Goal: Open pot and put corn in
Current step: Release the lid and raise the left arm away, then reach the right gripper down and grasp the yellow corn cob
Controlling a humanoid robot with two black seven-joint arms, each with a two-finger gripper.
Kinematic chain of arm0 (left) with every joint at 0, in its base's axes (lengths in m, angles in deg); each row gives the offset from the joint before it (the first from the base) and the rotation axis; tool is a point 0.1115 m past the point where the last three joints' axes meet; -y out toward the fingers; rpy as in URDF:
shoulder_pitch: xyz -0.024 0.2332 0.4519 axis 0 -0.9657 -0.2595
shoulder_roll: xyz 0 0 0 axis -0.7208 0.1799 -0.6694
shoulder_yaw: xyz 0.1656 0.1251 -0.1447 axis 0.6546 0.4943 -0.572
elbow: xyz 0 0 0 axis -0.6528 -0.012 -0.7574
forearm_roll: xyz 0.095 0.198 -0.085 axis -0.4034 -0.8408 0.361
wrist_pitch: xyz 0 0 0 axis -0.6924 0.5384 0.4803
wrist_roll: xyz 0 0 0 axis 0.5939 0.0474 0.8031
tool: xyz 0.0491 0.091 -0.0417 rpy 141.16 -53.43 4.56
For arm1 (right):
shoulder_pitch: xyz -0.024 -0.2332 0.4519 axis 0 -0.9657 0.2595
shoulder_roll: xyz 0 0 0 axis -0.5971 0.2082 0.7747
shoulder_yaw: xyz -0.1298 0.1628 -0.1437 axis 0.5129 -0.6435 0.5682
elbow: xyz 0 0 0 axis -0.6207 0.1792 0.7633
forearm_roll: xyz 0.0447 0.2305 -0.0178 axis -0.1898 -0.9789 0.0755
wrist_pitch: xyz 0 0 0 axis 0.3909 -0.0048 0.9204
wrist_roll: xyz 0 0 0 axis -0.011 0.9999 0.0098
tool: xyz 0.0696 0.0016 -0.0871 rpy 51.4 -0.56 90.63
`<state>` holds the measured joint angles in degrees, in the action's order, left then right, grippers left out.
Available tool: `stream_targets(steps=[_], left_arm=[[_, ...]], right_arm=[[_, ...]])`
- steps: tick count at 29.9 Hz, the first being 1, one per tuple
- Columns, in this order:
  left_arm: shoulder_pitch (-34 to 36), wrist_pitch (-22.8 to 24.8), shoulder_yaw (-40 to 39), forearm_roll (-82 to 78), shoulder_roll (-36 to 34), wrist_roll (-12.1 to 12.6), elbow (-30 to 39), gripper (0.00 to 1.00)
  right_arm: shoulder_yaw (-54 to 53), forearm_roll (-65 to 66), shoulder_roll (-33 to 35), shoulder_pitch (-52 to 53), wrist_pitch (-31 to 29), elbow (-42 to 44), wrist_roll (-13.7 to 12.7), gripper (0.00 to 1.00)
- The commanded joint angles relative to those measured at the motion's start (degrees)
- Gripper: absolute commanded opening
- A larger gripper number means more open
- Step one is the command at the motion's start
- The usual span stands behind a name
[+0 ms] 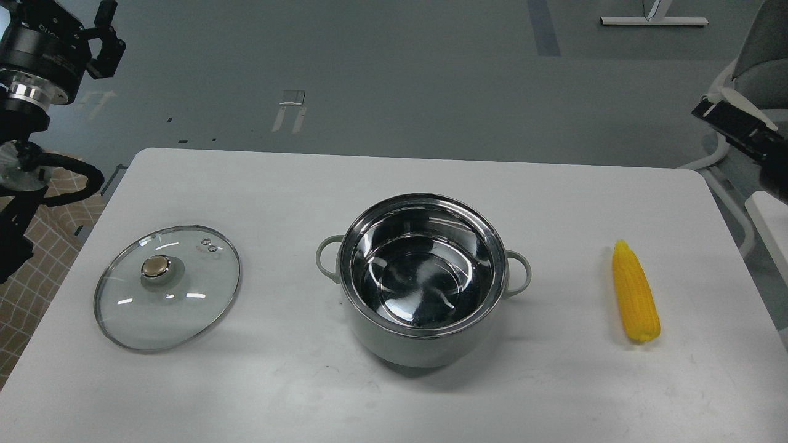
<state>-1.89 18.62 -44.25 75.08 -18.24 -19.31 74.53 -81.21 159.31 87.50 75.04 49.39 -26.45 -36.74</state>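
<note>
Pot (423, 280) sits uncovered in the middle of the table (394, 178), its shiny steel interior bare, nothing inside. So the opening half looks done: the glass lid (167, 287) lies flat on the table well to the left of the pot, gold knob up, clear of the rim. What's left is the corn (635, 291), and it hasn't gone anywhere near the pot yet. It lies on its side toward the right edge of the table, well apart from the pot, tapered tip pointing away from the robot.

Left gripper (106, 38) is up at the top left corner, off beyond the table, and it holds nothing; the fingers show dark and wide apart. Right gripper (732, 123) pokes in at the right edge, also off the table and above the corn's side, carrying nothing, and it's seen too dark and edge-on to say whether it is spread or closed.

By my reading, we're about halfway: lid off, corn waiting, and the right arm is the nearer one for the pickup.
</note>
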Motion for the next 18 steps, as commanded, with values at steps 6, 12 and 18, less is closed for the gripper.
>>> stream_targets(steps=[6, 12, 18], left_arm=[[-0.25, 4.40, -11.04, 2.41, 8.09, 5.44, -1.04, 0.97], [0.02, 3.87, -10.60, 2.23, 8.35, 5.35, -0.69, 0.97], [0.19, 3.96, -10.43, 2.15, 8.79, 5.17, -0.34, 0.97]], right_arm=[[14.54, 15.15, 0.20, -2.71, 0.02, -3.94, -0.71, 1.00], [16.83, 17.00, 0.29, -5.78, 0.02, -2.80, -1.58, 1.00], [17.09, 18.32, -0.15, -7.45, 0.02, 1.77, -1.94, 1.00]])
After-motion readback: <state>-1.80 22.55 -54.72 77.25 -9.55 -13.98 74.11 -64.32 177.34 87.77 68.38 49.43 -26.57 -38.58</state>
